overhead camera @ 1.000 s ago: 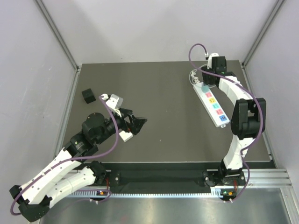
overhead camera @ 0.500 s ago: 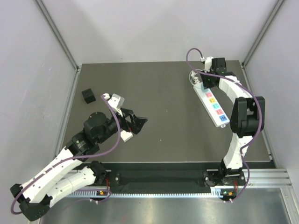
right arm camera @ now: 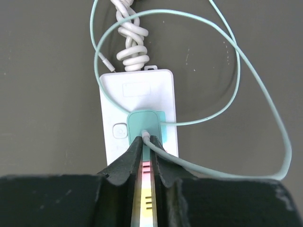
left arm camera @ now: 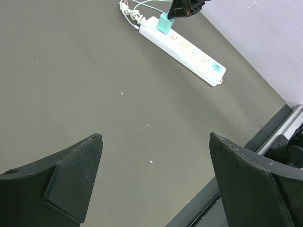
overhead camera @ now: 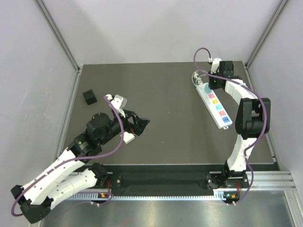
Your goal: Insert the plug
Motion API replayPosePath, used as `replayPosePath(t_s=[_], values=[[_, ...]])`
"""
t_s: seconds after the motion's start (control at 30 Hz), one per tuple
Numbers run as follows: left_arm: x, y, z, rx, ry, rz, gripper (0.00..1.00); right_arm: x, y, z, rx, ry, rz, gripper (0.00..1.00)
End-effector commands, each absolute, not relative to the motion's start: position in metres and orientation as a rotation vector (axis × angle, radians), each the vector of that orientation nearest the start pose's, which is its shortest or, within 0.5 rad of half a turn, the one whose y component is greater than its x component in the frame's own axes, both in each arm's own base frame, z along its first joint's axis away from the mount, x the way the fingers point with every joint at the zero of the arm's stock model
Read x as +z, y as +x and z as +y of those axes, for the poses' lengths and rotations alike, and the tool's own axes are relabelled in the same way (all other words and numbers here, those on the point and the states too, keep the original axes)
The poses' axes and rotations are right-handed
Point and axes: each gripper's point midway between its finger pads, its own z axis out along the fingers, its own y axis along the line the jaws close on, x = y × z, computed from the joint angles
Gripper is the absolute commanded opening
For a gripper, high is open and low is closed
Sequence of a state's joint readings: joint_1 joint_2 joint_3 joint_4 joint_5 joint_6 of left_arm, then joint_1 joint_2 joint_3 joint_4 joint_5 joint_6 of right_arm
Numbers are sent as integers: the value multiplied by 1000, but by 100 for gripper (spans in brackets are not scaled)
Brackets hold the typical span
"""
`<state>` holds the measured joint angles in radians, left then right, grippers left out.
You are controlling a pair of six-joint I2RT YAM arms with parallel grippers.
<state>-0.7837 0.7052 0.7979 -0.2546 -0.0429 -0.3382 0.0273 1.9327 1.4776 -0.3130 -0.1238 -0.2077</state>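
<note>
A white power strip [overhead camera: 218, 108] with coloured sockets lies at the right of the dark table; it also shows in the left wrist view [left arm camera: 189, 47] and the right wrist view [right arm camera: 137, 92]. A teal plug [overhead camera: 208, 88] [left arm camera: 164, 23] [right arm camera: 147, 122] sits in its far socket, beside the switch. My right gripper [overhead camera: 214, 83] [right arm camera: 147, 141] is shut, its tips right at the plug's near edge where the teal cable [right arm camera: 258, 99] leaves it. My left gripper [overhead camera: 139, 124] [left arm camera: 155, 136] is open and empty, high over bare table a little left of the middle.
A black cube [overhead camera: 89, 97] lies at the far left. A white block [overhead camera: 127, 137] lies under the left wrist. The strip's white coiled cord [right arm camera: 131, 42] lies beyond its far end. Grey walls close in both sides; a rail [overhead camera: 189, 179] runs along the near edge.
My right gripper has closed over the strip's far end and come down at the plug. The left arm has barely moved.
</note>
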Motion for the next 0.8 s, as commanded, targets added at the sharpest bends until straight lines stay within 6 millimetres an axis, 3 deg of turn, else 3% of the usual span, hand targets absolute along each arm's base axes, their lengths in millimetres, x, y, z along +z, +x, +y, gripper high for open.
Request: replayPosePath(t_s=[0.0, 0.17, 0.37, 0.5, 0.53, 0.63, 0.77], values=[[300, 210, -217, -789, 352, 1712, 98, 67, 493, 2, 56, -244, 2423, 7], [299, 211, -217, -788, 352, 1717, 98, 42, 477, 2, 64, -249, 2518, 4], [298, 212, -218, -784, 351, 1721, 98, 29, 450, 2, 45, -237, 2616, 3], [297, 213, -219, -786, 355, 1726, 98, 23, 438, 12, 110, -138, 2655, 7], [297, 213, -219, -786, 355, 1726, 98, 23, 438, 13, 119, -130, 2652, 13], [295, 213, -219, -784, 354, 1731, 98, 29, 441, 12, 113, -97, 2637, 26], [294, 212, -219, -787, 351, 1734, 98, 68, 460, 12, 98, -104, 2539, 38]])
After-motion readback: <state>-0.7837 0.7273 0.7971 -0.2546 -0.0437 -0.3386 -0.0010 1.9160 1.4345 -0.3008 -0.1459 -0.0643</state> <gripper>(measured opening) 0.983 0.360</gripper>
